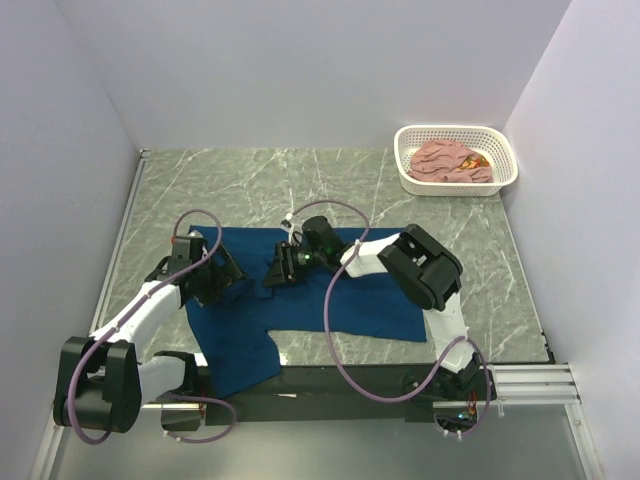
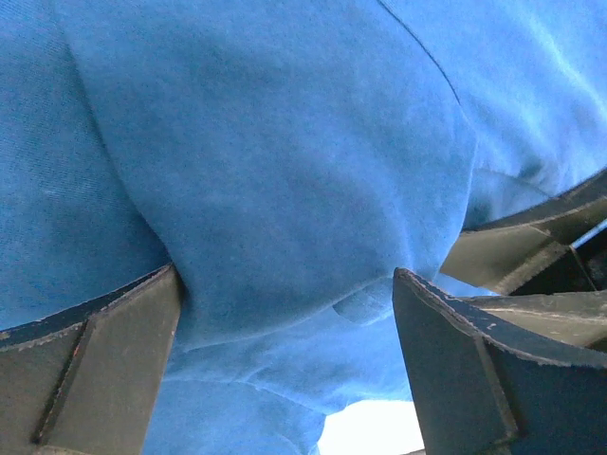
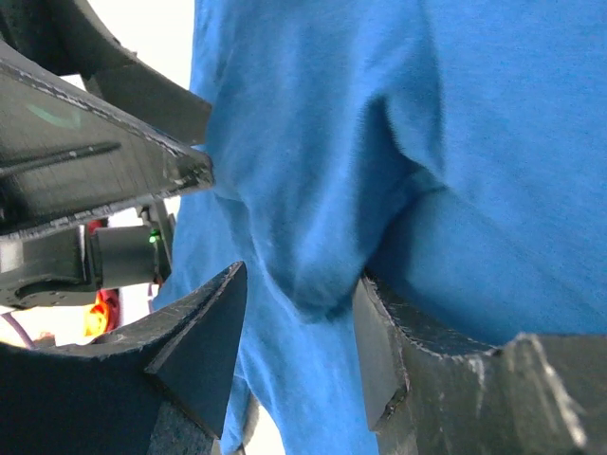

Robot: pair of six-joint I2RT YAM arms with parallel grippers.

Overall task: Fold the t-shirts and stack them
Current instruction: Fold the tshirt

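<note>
Two shirts in all. Dark blue shirt (image 1: 350, 300) spread out flat on the table (image 1: 300, 180), in the near middle, with one end hanging down over the near edge on the left. Pink shirt (image 1: 445, 160) all bunched up inside the white basket (image 1: 455, 130), in the far right corner, well apart from the blue one, with a bit of orange peeking out on its right side. Both arms (image 1: 150, 300) bent low over the far left part of the blue shirt, tips pointing at each other. Left pincer (image 2: 285, 275) spread wide, fingers (image 2: 104, 351) down on the cloth, a soft blue hump between them. Not pinching anything. Right pincer (image 3: 299, 280) just beside it, on its right, fingers partway apart, a small fold of blue cloth hanging in the gap and touching one finger. Not squeezed tight, just loose. Blue cloth filling nearly all of both close-up views. Purple cables (image 1: 330, 340) looping over both arms. Grey stone-look table top, pale walls (image 1: 300, 70) on three sides.
</note>
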